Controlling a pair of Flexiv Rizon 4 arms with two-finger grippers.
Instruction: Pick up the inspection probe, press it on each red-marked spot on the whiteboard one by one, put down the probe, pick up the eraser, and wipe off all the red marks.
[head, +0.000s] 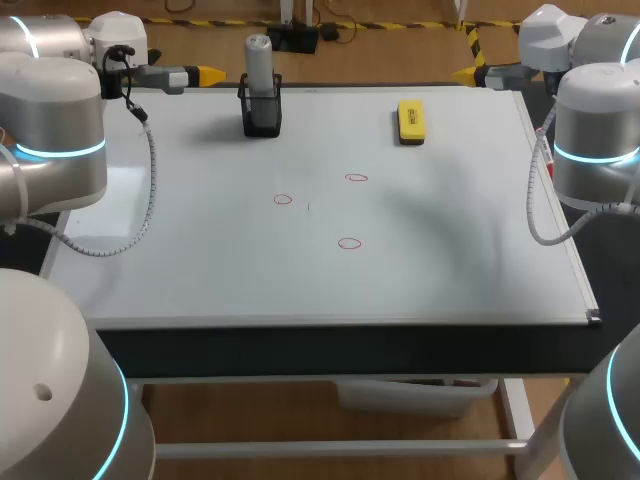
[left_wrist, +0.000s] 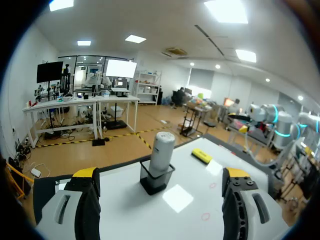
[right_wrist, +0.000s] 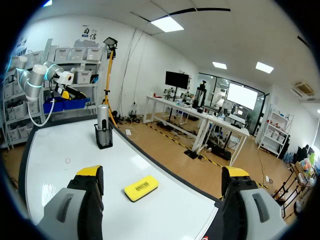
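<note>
A grey inspection probe (head: 259, 62) stands upright in a black holder (head: 262, 112) at the back of the whiteboard (head: 200, 260). The yellow eraser (head: 411, 121) lies flat at the back right. Three red circles (head: 283, 199) (head: 356, 178) (head: 348, 243) are drawn near the board's middle. My left gripper (head: 208, 73) hovers at the back left edge, open and empty; the probe (left_wrist: 162, 150) stands ahead of it, between its fingers' lines. My right gripper (head: 466, 73) hovers at the back right edge, open and empty, with the eraser (right_wrist: 141, 187) just ahead of it and the probe (right_wrist: 102, 120) farther off.
The whiteboard covers nearly the whole tabletop, framed by a thin metal rim (head: 560, 200). Cables loop from both arms over the board's left side (head: 148, 190) and right side (head: 535, 215). Only the holder, eraser and marks occupy the board.
</note>
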